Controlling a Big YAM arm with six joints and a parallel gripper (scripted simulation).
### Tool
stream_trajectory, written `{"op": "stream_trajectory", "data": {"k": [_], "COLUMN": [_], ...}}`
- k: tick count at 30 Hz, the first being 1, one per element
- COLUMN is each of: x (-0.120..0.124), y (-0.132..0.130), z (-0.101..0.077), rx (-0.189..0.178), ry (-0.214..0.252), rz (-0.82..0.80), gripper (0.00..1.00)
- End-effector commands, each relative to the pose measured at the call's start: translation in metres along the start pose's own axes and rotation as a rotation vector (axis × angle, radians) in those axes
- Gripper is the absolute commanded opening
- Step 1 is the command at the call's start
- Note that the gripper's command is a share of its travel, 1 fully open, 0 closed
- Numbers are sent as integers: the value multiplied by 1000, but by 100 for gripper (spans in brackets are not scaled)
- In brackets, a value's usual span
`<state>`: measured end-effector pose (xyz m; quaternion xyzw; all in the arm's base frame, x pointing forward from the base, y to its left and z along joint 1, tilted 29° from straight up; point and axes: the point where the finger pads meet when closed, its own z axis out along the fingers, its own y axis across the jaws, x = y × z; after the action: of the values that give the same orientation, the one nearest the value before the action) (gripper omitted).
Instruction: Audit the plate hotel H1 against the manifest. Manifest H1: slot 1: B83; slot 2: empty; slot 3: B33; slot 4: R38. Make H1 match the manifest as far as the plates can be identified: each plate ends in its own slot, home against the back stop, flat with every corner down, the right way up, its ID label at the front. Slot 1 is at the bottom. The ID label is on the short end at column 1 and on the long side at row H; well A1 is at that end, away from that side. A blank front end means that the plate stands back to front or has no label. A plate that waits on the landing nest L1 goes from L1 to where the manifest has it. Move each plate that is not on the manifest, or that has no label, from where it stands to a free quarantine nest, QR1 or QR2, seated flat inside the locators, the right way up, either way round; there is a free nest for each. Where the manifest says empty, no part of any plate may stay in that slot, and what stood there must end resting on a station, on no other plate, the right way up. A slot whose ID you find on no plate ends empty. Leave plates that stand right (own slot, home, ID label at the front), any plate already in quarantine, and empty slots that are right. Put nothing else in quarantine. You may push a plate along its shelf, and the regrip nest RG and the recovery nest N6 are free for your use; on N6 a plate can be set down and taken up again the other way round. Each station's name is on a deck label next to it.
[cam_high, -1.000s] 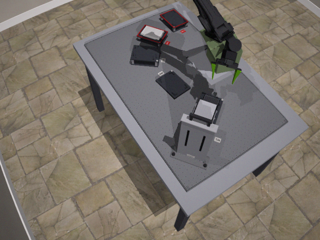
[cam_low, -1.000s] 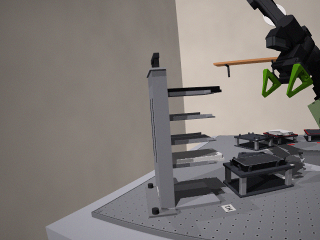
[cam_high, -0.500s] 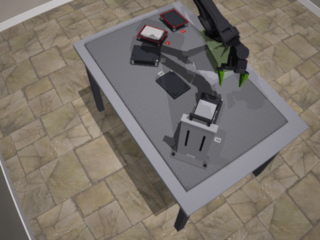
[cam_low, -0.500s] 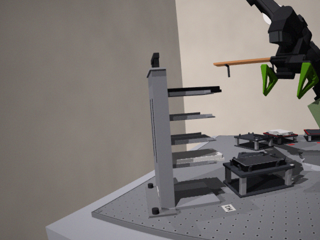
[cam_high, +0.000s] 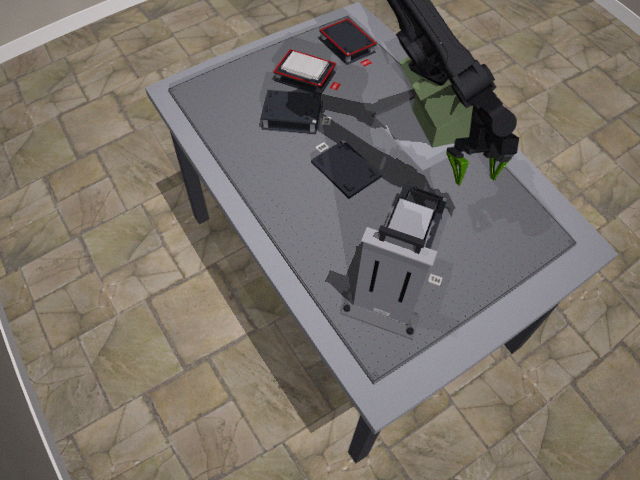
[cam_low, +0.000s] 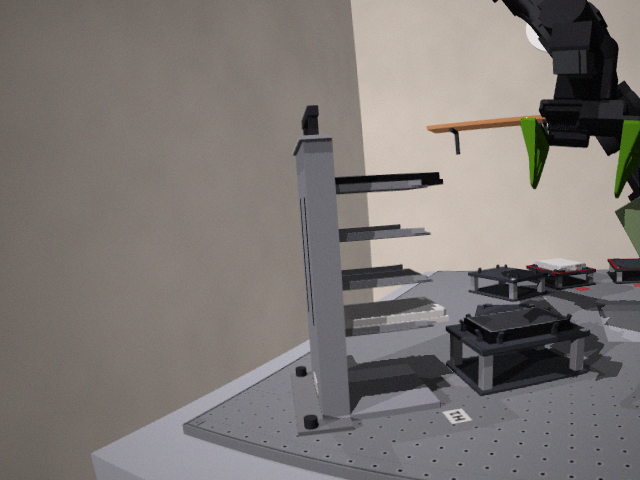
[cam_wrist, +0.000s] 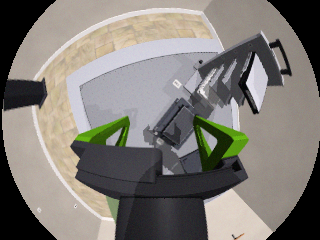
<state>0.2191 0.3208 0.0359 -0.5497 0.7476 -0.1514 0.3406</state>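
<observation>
The plate hotel H1 (cam_high: 395, 273) (cam_low: 320, 268) (cam_wrist: 230, 70) stands near the table's front edge, its four shelves facing the arm. A light plate (cam_low: 410, 316) lies in the bottom slot and sticks out a little past the shelf front. The top shelf (cam_low: 387, 181) looks thicker and dark; I cannot tell whether a plate lies on it. From above, a white surface (cam_high: 409, 218) shows inside the hotel's top frame. The two middle shelves look bare. The hotel's ID label is readable. My gripper (cam_high: 475, 178) (cam_low: 576, 190) (cam_wrist: 161, 119) is open and empty. It hangs high in front of the hotel, about level with the top shelf.
A dark raised nest (cam_high: 345, 169) (cam_low: 516, 335) stands in front of the hotel. Another dark nest (cam_high: 289, 111) (cam_low: 504, 281) lies further back. Two red-edged nests stand at the far end: one (cam_high: 302, 67) (cam_low: 560, 266) holds a white plate, the other (cam_high: 347, 38) looks dark. The arm's green base (cam_high: 439, 113) is at the right.
</observation>
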Motion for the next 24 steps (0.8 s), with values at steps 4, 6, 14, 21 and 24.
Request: {"op": "stream_trajectory", "data": {"k": [4,6,14,21,24], "x": [-37,-42,-59,-78,-77], "y": [11,14,26,39,33], "z": [-1,1,6,12,18], "rx": [-46,-62,-110,-167,-188], "ry": [19,37,86,145,183], "rz": [-153,-193,-315,-457,-501], "gripper": [100,100,100,100,100]}}
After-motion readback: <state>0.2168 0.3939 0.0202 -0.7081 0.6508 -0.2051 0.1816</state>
